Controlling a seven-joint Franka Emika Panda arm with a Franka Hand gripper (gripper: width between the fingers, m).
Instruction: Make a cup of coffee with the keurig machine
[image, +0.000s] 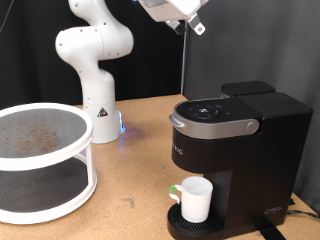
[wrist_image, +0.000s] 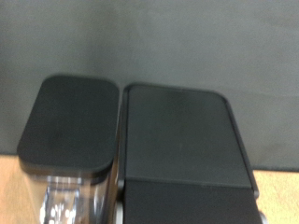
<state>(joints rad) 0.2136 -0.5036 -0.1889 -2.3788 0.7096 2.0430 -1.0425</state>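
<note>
The keurig machine (image: 240, 150) stands at the exterior view's right, black, with its grey-handled lid down. The white cup (image: 196, 200) stands upright on the round drip tray (image: 185, 226) under the spout. A small green mark (image: 175, 190) shows on top of the cup's handle. My gripper (image: 188, 20) hangs high above the machine at the exterior view's top, apart from everything; its fingers are too small to read. The wrist view shows no fingers, only the machine's black top (wrist_image: 182, 135) and its reservoir lid (wrist_image: 70, 126) from above.
A white round two-tier rack (image: 45, 165) stands at the exterior view's left on the wooden table (image: 130, 170). The white arm base (image: 98, 110) stands behind it, with a blue light at its foot. A dark curtain forms the back.
</note>
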